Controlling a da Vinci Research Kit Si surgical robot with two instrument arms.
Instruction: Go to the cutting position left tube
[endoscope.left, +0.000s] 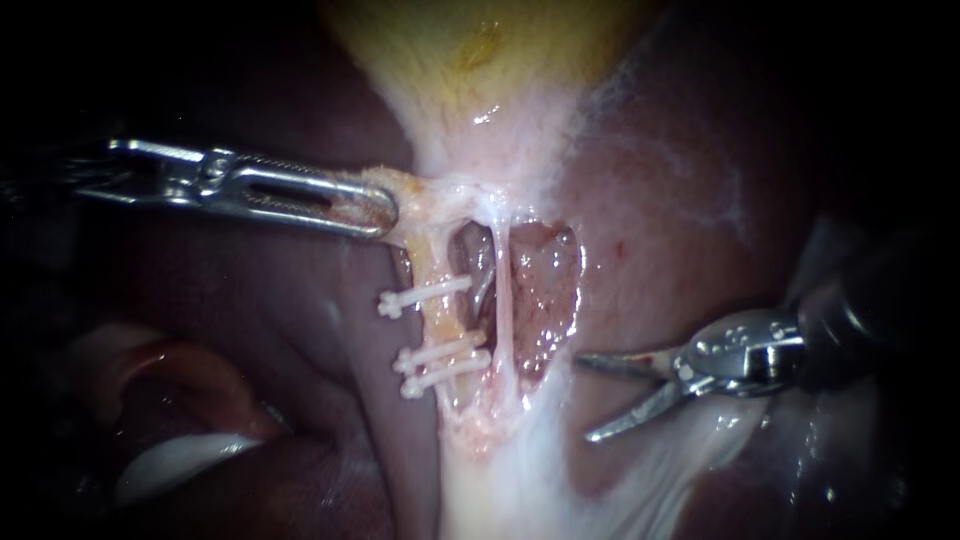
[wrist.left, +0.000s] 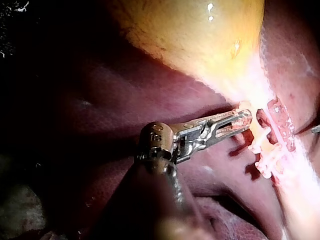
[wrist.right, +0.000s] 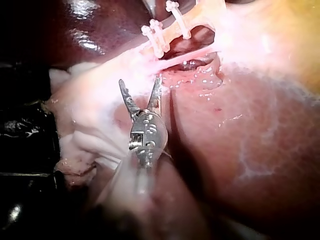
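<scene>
Well clear of left tube (endoscope.left: 441, 322): right instrument (endoscope.left: 586, 398)

The left instrument (endoscope.left: 385, 212) is held almost level, its shaft entering from the left, and its jaws are closed on the tissue (endoscope.left: 410, 193) at their tip. The right instrument (endoscope.left: 586, 398) is seen entering from the right, its two slim jaws spread apart with nothing gripped between them.

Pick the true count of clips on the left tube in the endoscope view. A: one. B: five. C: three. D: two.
C: three white clips cross the left tube, one higher up and two close together lower down.
</scene>
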